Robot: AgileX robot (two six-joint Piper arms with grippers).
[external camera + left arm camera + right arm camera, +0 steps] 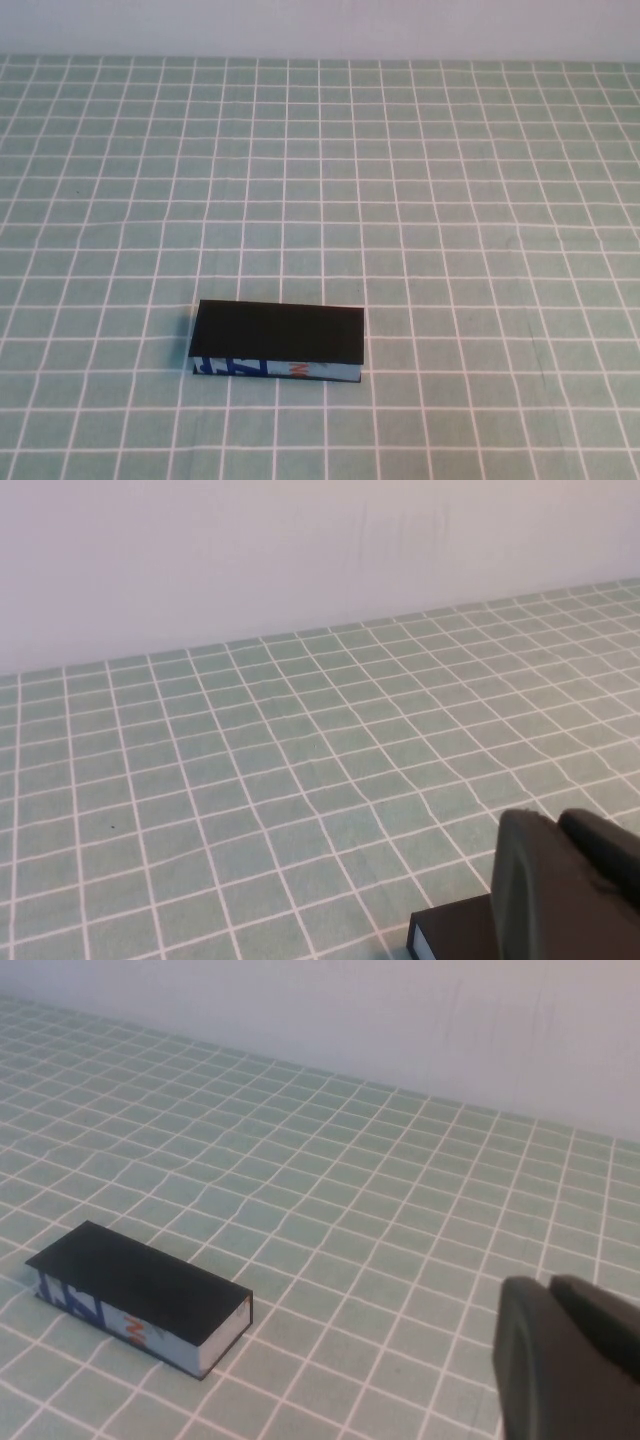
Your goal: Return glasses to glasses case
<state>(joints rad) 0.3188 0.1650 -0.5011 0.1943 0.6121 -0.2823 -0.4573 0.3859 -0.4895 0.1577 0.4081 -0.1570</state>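
The glasses case (278, 335) lies closed on the green checked cloth, near the front middle, black lid up, with its light-blue printed side facing me. It also shows in the right wrist view (135, 1290), and one corner of it shows in the left wrist view (450, 935). The glasses are out of view. My left gripper (555, 820) is shut and empty, raised high above the table. My right gripper (548, 1285) is shut and empty, raised well off to the case's side. Neither gripper shows in the high view.
The green cloth with a white grid (420, 200) covers the whole table. A pale wall (320, 25) runs along the far edge.
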